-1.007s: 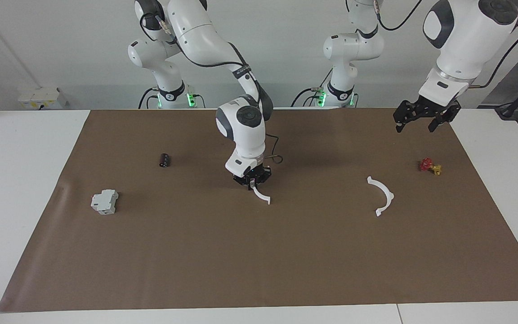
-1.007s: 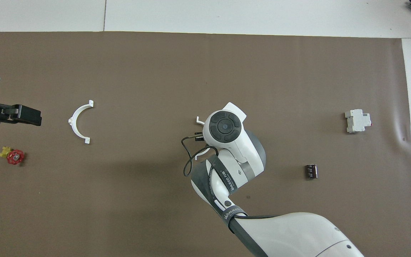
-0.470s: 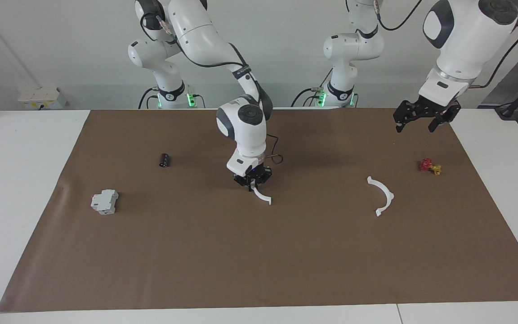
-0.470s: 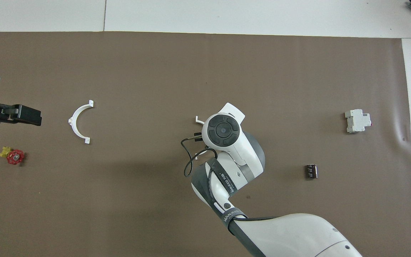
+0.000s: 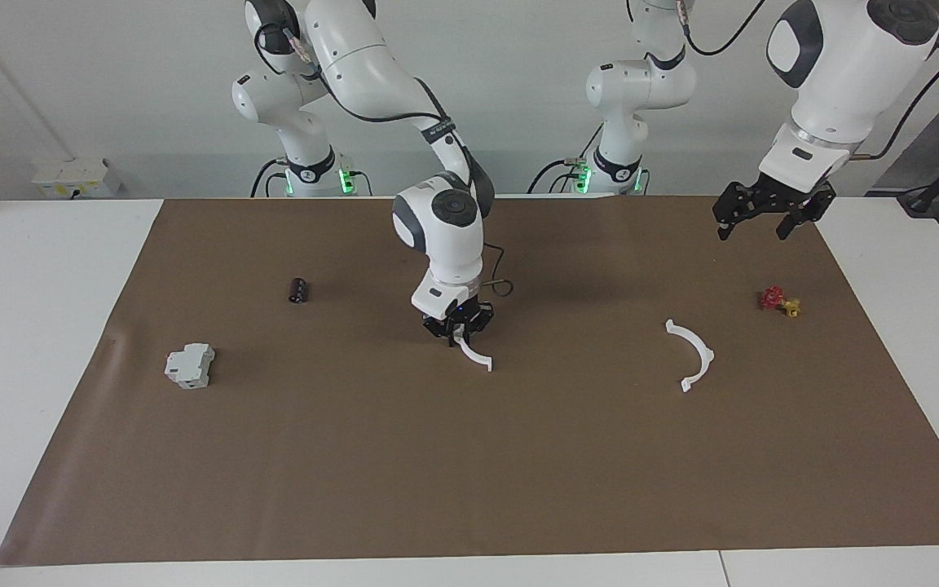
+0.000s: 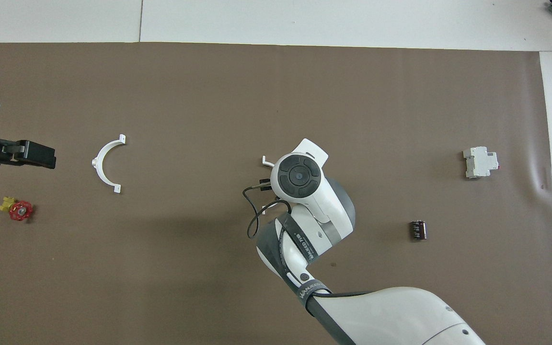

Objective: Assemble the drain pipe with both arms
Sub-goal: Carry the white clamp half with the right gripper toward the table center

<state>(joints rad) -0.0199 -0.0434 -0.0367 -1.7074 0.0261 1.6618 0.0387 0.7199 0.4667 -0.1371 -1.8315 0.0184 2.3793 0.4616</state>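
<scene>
One white half-ring (image 5: 476,355) of the drain pipe lies on the brown mat (image 5: 469,473) mid-table. My right gripper (image 5: 459,331) is down at the middle of its curve. The overhead view shows only this half-ring's two tips (image 6: 267,162), because the right arm's wrist (image 6: 300,175) covers the middle. The other half-ring (image 5: 702,355) (image 6: 101,166) lies flat by itself toward the left arm's end of the table. My left gripper (image 5: 753,231) (image 6: 41,157) hangs open and holds nothing, above the mat's edge near the valve.
A red-and-brass valve (image 5: 778,301) (image 6: 19,210) sits at the left arm's end. Toward the right arm's end lie a grey-white boxy block (image 5: 190,365) (image 6: 480,163) and a small black cylinder (image 5: 298,289) (image 6: 418,229).
The right arm's wrist has shifted slightly over the half-ring, which stays where it was. The left arm has not moved.
</scene>
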